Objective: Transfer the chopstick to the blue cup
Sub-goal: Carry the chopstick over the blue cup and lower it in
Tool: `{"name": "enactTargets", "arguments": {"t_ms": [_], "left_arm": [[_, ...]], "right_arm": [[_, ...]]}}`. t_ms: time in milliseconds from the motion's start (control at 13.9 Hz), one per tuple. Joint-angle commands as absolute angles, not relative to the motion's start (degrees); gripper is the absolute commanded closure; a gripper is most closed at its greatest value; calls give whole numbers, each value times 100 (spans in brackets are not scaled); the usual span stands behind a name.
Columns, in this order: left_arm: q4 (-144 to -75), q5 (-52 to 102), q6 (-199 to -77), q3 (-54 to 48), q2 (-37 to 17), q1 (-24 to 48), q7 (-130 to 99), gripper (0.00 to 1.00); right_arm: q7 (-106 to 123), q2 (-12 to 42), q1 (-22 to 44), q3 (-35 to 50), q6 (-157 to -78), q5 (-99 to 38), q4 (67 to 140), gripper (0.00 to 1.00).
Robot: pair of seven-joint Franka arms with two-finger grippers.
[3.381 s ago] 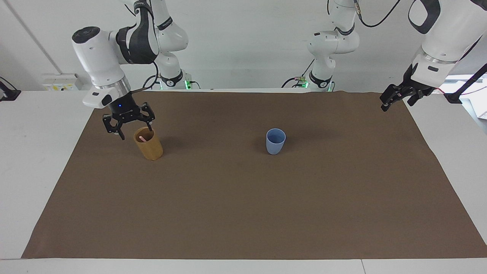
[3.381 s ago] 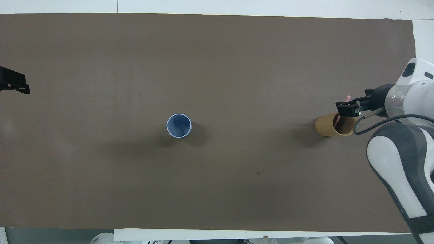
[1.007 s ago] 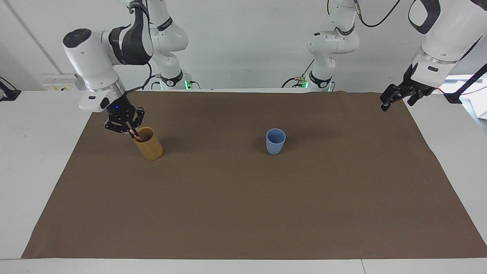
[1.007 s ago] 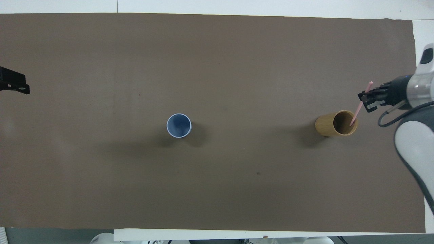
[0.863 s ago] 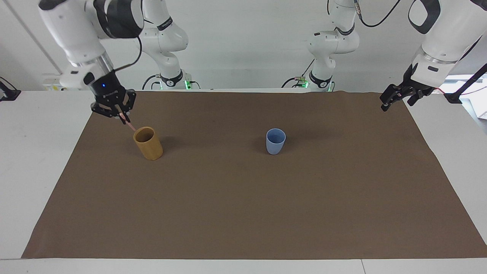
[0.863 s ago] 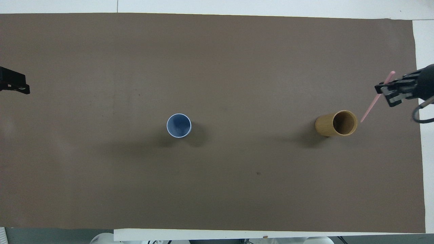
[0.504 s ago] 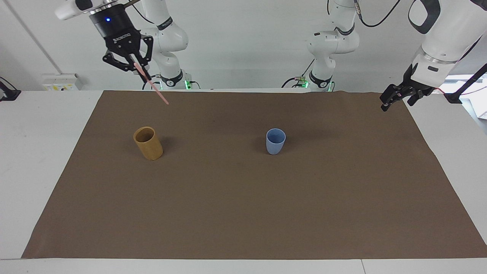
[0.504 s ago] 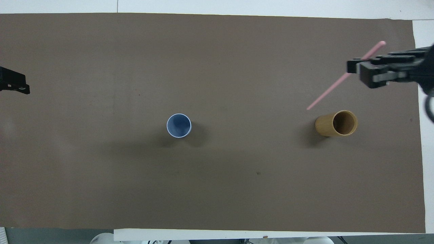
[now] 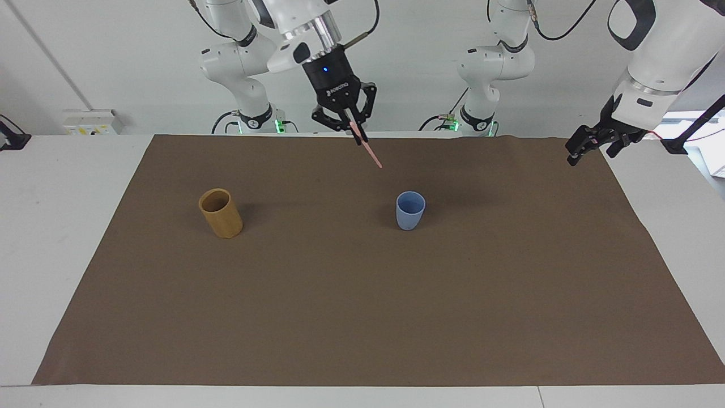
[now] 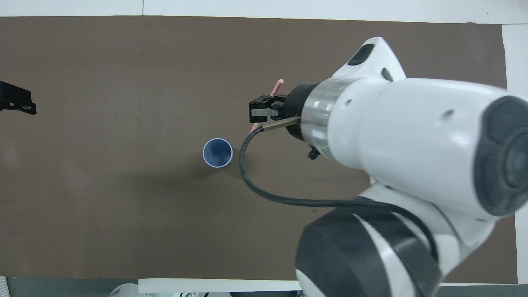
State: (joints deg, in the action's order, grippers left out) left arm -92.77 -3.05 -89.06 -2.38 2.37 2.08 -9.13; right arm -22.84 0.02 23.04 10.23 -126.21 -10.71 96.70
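Right claw (image 9: 355, 131), top centre, pinches the chopstick (image 9: 368, 152) tilted in mid-air, carrying; next, centre its tip above the cup (image 9: 410, 210) and lower.

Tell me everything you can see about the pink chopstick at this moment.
The chopstick is a thin, straight, pale pink stick. It is off the table, tilted, and the right tool is shut on its upper part. Its lower tip points down toward the blue cup, but it is not over the cup's mouth. Nothing else touches it.
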Motion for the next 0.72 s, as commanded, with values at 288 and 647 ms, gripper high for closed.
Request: {"name": "enactTargets", "arguments": {"t_ms": [288,647], "left_arm": [[-9290,-387,-8815,-229,281,237,-923,0],[-9290,-387,-8815,-229,281,229,-923,0]], "right_arm": [[-3155,878,2953,984,-13762,-167,9958,97],[-3164,888,3023,984,-13851,-167,10317,92]]}}
